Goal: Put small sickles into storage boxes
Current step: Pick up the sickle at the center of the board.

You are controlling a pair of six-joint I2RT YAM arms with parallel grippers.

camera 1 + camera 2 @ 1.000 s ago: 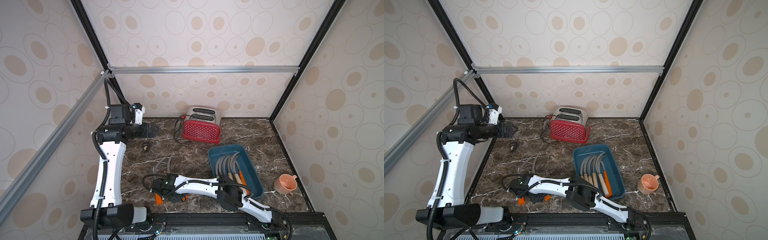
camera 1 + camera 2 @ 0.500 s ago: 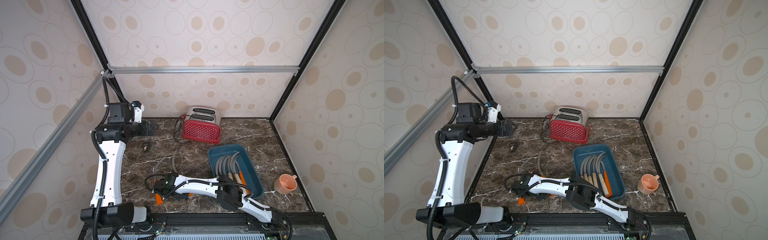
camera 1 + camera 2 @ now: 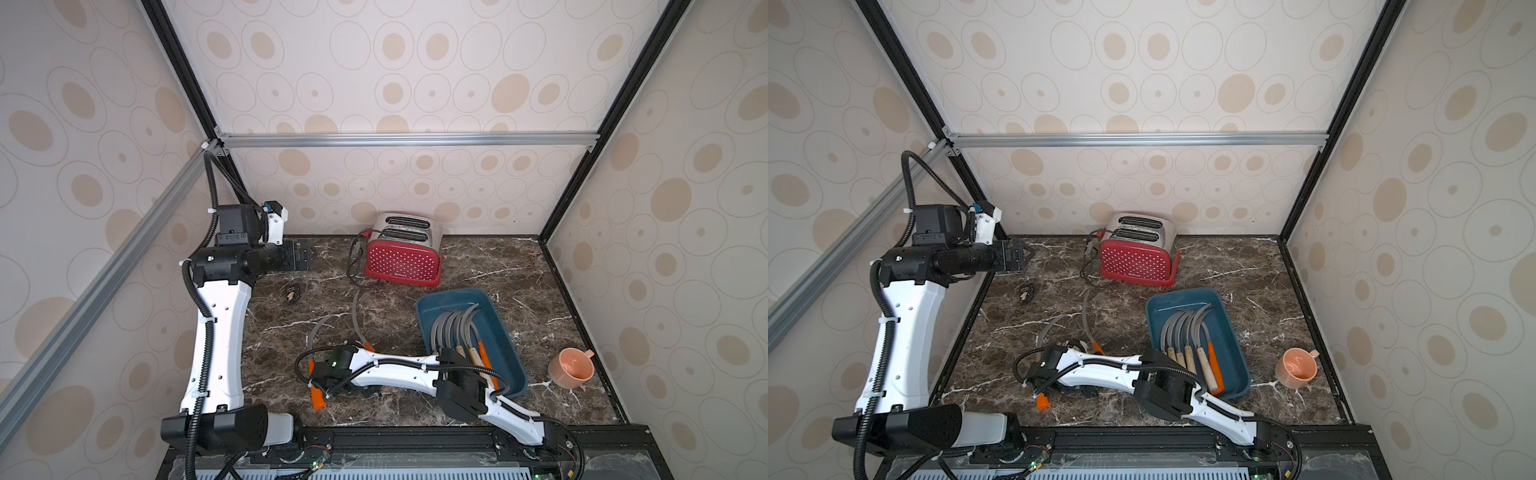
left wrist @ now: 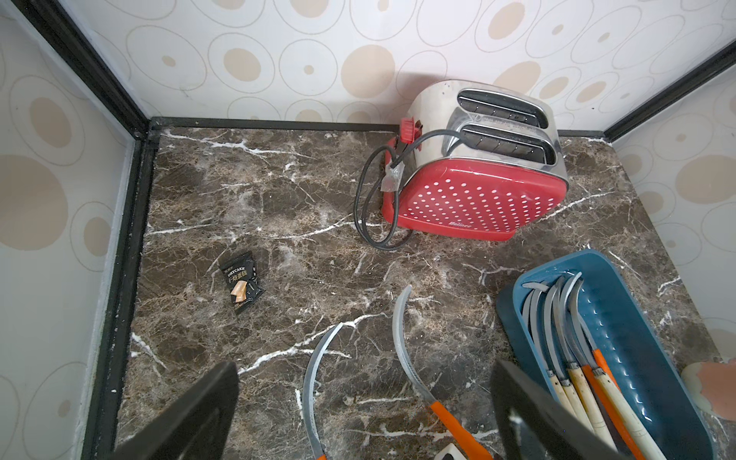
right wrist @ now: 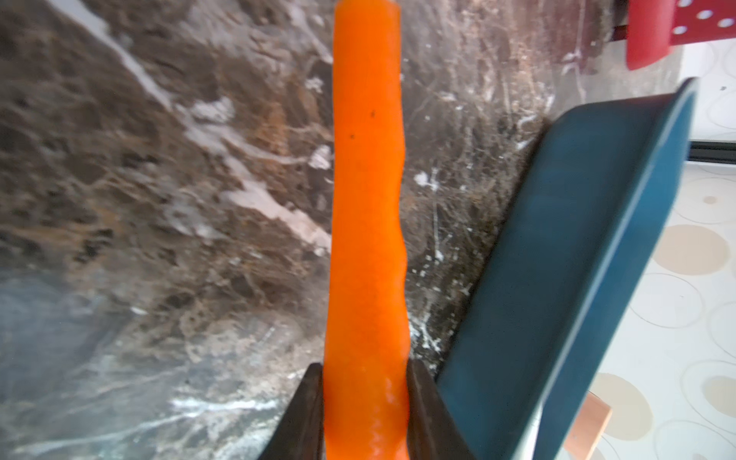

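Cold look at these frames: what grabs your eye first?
The red dotted toaster stands at the back of the marble table. To its right and nearer the front, the teal tray holds a fan of sickles. In the right wrist view a bright orange sickle handle fills the middle, pinched between the fingers of the right gripper.

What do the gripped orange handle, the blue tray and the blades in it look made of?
Orange handle: probably plastic or a rubbery coating, matte, slightly wavy surface. Blue tray: likely moulded plastic, uniform colour, rounded corners. Blades: metal, dull grey with a faint sheen.
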